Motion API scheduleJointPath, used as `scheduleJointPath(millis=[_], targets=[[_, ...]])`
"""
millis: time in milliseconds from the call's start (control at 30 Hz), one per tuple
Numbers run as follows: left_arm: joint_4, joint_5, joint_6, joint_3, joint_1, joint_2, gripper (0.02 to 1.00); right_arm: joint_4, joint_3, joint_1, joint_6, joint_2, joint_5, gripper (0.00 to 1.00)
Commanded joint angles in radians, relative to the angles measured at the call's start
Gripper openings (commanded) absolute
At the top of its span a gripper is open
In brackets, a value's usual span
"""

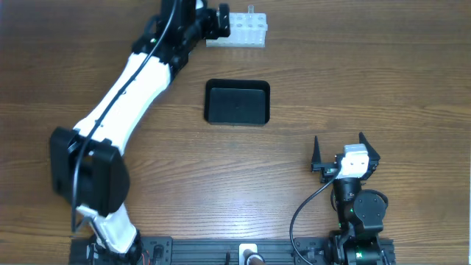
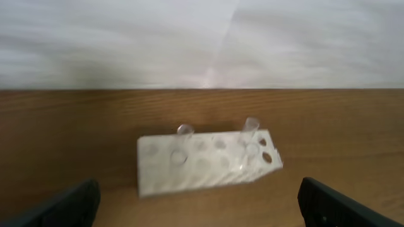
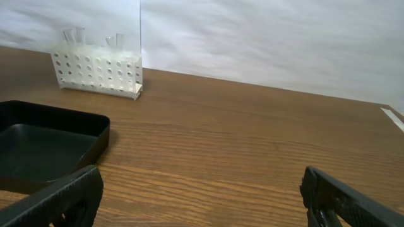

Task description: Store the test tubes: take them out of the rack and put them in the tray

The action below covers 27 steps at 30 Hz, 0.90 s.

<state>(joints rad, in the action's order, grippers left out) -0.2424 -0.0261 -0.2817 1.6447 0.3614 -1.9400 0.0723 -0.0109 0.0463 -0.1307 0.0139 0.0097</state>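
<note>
The right gripper [image 1: 340,152] sits at the near right of the wooden table [image 1: 383,73], close to its arm's base, with its two dark fingers spread wide and nothing between them; its own wrist view [image 3: 202,186] shows bare wood between the fingertips. Farther in, about mid-table and left of that gripper, lies the black rectangular tray [image 1: 237,103], flat on the wood, with its nearest corner and raised rim showing in the right wrist view [image 3: 57,148]. The tray is well apart from both grippers. At the far side, the left arm reaches up the table to the left gripper [image 1: 221,22], whose fingers are also spread apart and grip nothing [image 2: 199,198]. It is at the left end of the white perforated test tube rack [image 1: 239,33], which stands near the far edge, beyond the tray. In the left wrist view the rack [image 2: 202,165] lies ahead of the fingertips, not touching them. Clear test tubes [image 2: 251,125] stand upright in the rack, probably four, though glass against the white wall [image 3: 265,38] behind is hard to count.
</note>
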Motion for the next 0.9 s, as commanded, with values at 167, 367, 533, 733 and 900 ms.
scheduleJointPath(millis=[167,367,533,733,900], targets=[[-0.002,-0.002,-0.014,0.117,0.016,-0.158,0.993,0.003,0.005,-0.006,0.002,-0.009,0.009,0.993],[-0.002,-0.009,0.020,0.155,0.016,-0.223,0.987,0.003,0.005,-0.006,0.002,-0.009,0.009,0.991],[0.000,-0.023,0.077,0.198,0.016,-0.267,0.972,0.003,0.005,-0.006,0.002,-0.009,0.009,0.993],[0.041,-0.043,0.077,0.201,0.011,-0.291,0.978,0.003,0.005,-0.006,0.002,-0.009,0.009,0.993],[0.074,-0.043,0.077,0.203,0.011,-0.315,0.974,0.003,0.005,-0.006,0.002,-0.009,0.009,0.991]])
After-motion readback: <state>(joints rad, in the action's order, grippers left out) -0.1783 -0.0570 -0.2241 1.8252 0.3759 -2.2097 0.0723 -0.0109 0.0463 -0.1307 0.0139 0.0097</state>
